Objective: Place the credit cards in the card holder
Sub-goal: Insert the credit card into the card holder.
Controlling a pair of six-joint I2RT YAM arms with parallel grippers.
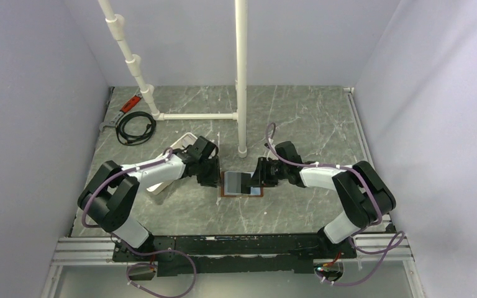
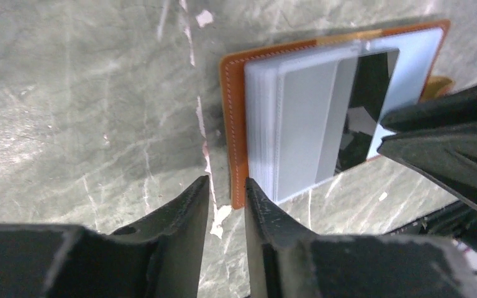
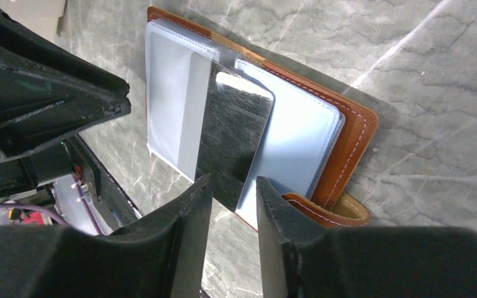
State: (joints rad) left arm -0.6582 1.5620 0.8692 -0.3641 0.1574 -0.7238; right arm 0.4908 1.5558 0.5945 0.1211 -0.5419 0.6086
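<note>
The card holder (image 1: 226, 192) lies open on the table between my two grippers, a brown leather border (image 2: 233, 124) around a stack of clear sleeves. A shiny dark silver credit card (image 3: 233, 136) rests slanted on it. Its far part sits under a clear sleeve (image 2: 304, 118) and its near end sticks out between my right gripper's tips. A light blue plastic sleeve (image 3: 298, 143) lies beneath it. My right gripper (image 3: 233, 180) stands open around that end without pinching it. My left gripper (image 2: 227, 181) is open at the holder's opposite edge, the brown corner beside one finger.
A white tray (image 1: 186, 138) lies behind the left arm. A white pipe frame (image 1: 241, 74) stands at the back centre, with a black cable coil (image 1: 135, 127) and a red-handled tool (image 1: 131, 102) at the back left. The holder's strap loop (image 3: 338, 214) curls by my right finger.
</note>
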